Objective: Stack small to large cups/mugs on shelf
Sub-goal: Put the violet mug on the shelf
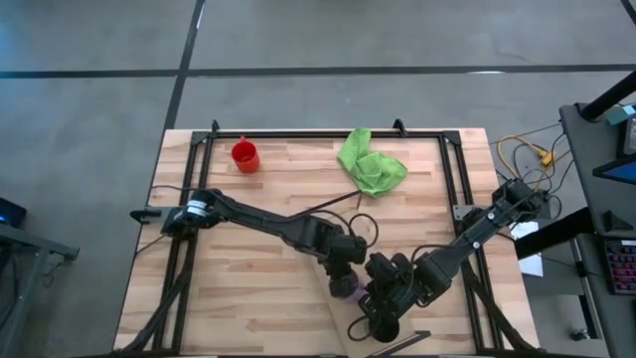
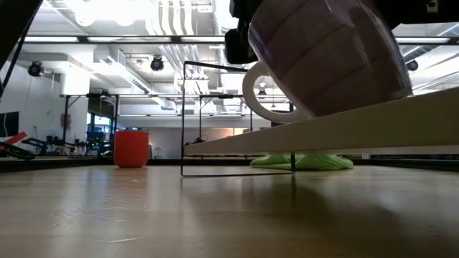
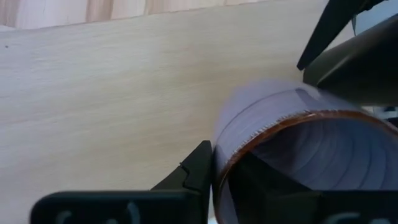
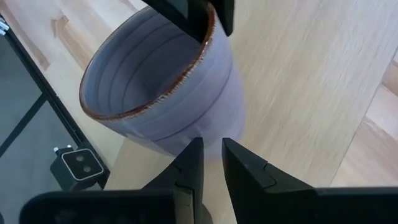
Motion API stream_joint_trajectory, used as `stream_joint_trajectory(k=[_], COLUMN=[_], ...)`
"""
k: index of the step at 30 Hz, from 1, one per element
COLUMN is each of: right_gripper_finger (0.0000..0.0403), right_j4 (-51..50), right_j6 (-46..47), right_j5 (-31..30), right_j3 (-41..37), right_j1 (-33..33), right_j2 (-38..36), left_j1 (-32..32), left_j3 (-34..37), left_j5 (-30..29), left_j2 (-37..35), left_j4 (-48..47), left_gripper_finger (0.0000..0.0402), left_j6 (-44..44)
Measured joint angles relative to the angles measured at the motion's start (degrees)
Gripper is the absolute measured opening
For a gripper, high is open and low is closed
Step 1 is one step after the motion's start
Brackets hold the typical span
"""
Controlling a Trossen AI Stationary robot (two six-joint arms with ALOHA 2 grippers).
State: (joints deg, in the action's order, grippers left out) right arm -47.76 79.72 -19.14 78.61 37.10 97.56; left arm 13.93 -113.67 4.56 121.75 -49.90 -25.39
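Observation:
The opaque purple cup with its handle stands a little tipped on the light-wood shelf near the table's front middle. My left gripper is shut on its rim. My right gripper is shut, its tips right by the cup's outer wall low down. The red cup stands upright on the table at the far left. I cannot make out the black cup. My left gripper pinches the purple cup's rim, one finger outside the wall and one inside the hollow. It comes from above, slanting. The cup's base is on the shelf, slightly tipped. My right gripper's tips stand at the cup's outer wall; I cannot tell whether they touch.
A crumpled green cloth lies at the table's far middle. A dark metal frame runs around the tabletop, with a thin upright frame showing in the low view. Cables lie at the right edge.

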Motion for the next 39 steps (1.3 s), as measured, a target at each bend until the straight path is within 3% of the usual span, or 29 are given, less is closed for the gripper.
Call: stream_joint_trajectory(k=[7,39], right_gripper_finger=[0.0054,0.0054], right_j4=[-0.1,-4.5], right_j6=[0.0,-0.2], right_j5=[-0.5,0.3], right_j3=[0.0,0.0], right_j1=[0.0,0.1], right_j2=[0.0,-3.8], left_j1=[0.0,-0.2], left_j3=[0.0,-1.4], left_j5=[0.1,1.2], left_j2=[0.0,-0.1], left_j4=[0.0,3.2], left_gripper_finger=[0.0060,0.0062], left_j6=[-0.3,-3.0])
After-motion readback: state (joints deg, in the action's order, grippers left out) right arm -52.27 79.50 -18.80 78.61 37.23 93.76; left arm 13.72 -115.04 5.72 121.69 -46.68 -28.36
